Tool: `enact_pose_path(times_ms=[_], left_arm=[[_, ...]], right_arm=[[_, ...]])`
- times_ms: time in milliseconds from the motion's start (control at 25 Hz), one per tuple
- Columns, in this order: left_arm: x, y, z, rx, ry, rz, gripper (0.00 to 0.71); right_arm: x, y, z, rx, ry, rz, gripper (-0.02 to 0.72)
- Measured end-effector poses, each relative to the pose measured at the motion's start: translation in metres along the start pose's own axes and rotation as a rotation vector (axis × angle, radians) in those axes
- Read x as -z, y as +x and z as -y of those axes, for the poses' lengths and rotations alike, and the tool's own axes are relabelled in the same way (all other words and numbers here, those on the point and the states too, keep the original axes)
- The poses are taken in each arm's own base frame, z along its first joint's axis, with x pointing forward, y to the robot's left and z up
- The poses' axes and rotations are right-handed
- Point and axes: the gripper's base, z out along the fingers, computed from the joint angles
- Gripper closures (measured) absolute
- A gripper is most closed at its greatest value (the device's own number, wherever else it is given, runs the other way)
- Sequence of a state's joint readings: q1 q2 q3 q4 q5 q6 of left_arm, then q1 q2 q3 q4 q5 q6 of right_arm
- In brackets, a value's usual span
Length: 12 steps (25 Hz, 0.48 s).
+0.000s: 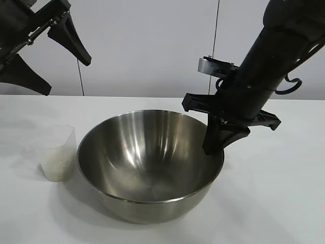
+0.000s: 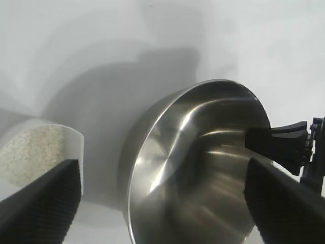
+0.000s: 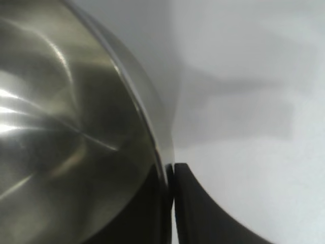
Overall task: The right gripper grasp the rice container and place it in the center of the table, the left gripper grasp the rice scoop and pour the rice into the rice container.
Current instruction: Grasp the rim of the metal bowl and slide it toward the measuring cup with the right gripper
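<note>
Exterior: one bowl [image 1: 150,165] mid worktop [image 1: 274,203]; one scoop [image 1: 58,152] with rice [image 1: 57,163] just beside bowl, at view's left. Two end effectors: right [image 1: 217,145] clamped on bowl rim; left [image 1: 56,61] raised at upper left, wide, empty.
Left wrist: scoop, bowl between fingers [image 2: 43,203].
Right wrist: rim pinched between fingers [image 3: 203,213].

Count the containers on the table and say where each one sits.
2. The rice container, a big steel bowl, sits mid-table with the right gripper shut on its rim. The rice scoop, holding rice, stands just beside the bowl on the left gripper's side.
</note>
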State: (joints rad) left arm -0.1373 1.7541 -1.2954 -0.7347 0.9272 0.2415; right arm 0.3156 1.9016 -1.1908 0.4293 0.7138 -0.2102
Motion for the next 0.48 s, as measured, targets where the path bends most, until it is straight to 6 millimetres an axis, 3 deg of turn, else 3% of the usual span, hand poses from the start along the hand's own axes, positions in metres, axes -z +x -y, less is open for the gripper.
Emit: enact_pose_path(times_ms=[120,280,320,480], left_arm=[[0.0,0.0,0.0,0.0,0.0,0.0,0.079],[0.0,0.0,0.0,0.0,0.0,0.0,0.079],[0.0,0.0,0.0,0.0,0.0,0.0,0.079],[0.0,0.0,0.0,0.0,0.0,0.0,0.079]], right_arm=[[0.0,0.0,-0.001,-0.012,-0.007,0.002,0.594],[0.013,-0.004,-0.005,0.009,-0.009,0.026,0.181],[0.02,-0.007,-0.007,0.022,-0.011,0.038,0.111],[0.059,-0.024,-0.018,0.07,0.013,0.082,0.042]])
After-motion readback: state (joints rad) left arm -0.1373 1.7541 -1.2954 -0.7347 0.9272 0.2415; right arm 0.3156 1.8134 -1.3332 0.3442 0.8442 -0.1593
